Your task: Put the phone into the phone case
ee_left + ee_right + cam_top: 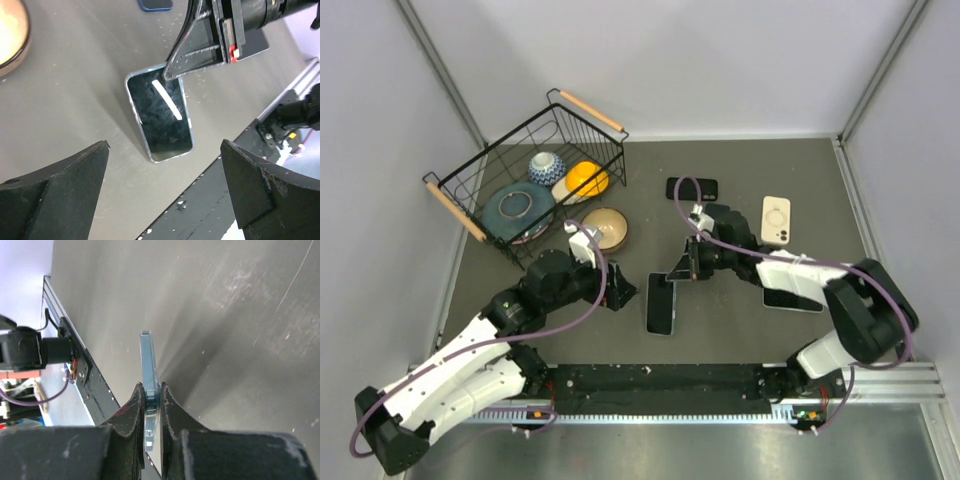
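Note:
The phone (660, 303) has a dark screen and a blue rim, and is held over the table's front middle. My right gripper (673, 276) is shut on its far end, pinching the thin blue edge (149, 371). That end seems raised, and the near end is off the table (161, 118) too. My left gripper (620, 291) is open and empty just left of the phone, with its fingers (75, 180) wide apart. A white case-like slab with a ring mark (776, 220) lies at the back right. A dark slab with a blue rim (692, 188) lies behind the right gripper.
A black wire basket (582, 125) with bowls and an orange item stands at the back left. A tan bowl (606, 229) sits beside it. Another dark flat slab (792, 299) lies under the right arm. The black base rail (660, 380) runs along the front edge.

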Controlling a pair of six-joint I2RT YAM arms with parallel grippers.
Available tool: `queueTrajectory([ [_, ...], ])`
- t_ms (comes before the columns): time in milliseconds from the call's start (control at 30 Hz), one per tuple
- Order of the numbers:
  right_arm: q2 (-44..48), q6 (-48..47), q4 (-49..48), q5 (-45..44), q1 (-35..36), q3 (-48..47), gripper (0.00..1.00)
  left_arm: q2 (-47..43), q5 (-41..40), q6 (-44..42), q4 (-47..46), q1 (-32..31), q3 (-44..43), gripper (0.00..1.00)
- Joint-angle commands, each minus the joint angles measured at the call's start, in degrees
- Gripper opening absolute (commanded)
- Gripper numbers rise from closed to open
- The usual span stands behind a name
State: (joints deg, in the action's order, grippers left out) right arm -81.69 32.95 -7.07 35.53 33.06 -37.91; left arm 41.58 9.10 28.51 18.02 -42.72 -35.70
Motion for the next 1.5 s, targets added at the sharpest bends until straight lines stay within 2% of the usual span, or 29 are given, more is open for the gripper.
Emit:
queueTrajectory([
  [0,-8.98,-3.93,-0.41,7.28,-2.38,-8.75,0.0,-2.73,-6.29,-3.2,4.22,0.09,2.21,0.99],
  [167,-19.02,-5.35,0.48,9.3,-5.98,-14.64,0.05,-4.57,-5.59,-2.24,2.64,0.18,3.88,0.99],
  [200,-20.42,-5.53,0.57,9.47,-7.03,-15.43,0.07,-5.1,-5.15,-1.71,1.85,0.09,4.41,0.99],
  [233,-22.96,-5.61,0.65,9.38,-7.65,-16.66,0.13,-5.89,-4.8,-1.44,0.8,0.18,6.42,0.99],
  [333,-26.31,-6.58,1.44,9.82,-8.8,-19.2,0.19,-8.62,-7.86,-1.44,-1.85,0.18,8.89,0.99],
  [467,-28.43,-9.39,6.62,7.19,-8.89,-22.9,0.25,-11.51,-11.82,-1.71,-1.76,0.18,9.51,0.99],
  [600,-28.62,-10.98,11.89,4.38,-8.89,-24.67,0.38,-14.07,-15.42,-1.53,-2.37,0.18,11.62,0.99],
  [733,-25.98,-10.98,15.15,-0.71,-8.98,-24.23,0.45,-15.48,-15.43,-0.92,-2.82,0.18,13.38,0.99],
  [867,-21.77,-10.72,17.18,-3.53,-8.98,-23.53,0.43,-15.04,-14.12,-0.3,-2.11,0.18,12.15,0.99],
  [1000,-18.34,-8.26,16.04,-4.41,-7.93,-21.25,0.2,-14.69,-12.88,0.23,-1.5,0.18,10.39,0.99],
  [1100,-16.05,-5.18,11.04,-2.67,-5.65,-18.17,0.09,-15.04,-13.06,0.4,-1.32,0.18,9.95,0.99],
  [1333,-18.85,-0.08,2.51,-1.34,-2.56,-17.11,0.04,-15.57,-12.8,1.98,-1.58,0.18,11.44,0.99],
  [1467,-23.41,2.64,-1.71,-0.99,-2.21,-17.2,0.03,-15.57,-12.09,3.21,-3.08,0.18,12.15,0.99],
])
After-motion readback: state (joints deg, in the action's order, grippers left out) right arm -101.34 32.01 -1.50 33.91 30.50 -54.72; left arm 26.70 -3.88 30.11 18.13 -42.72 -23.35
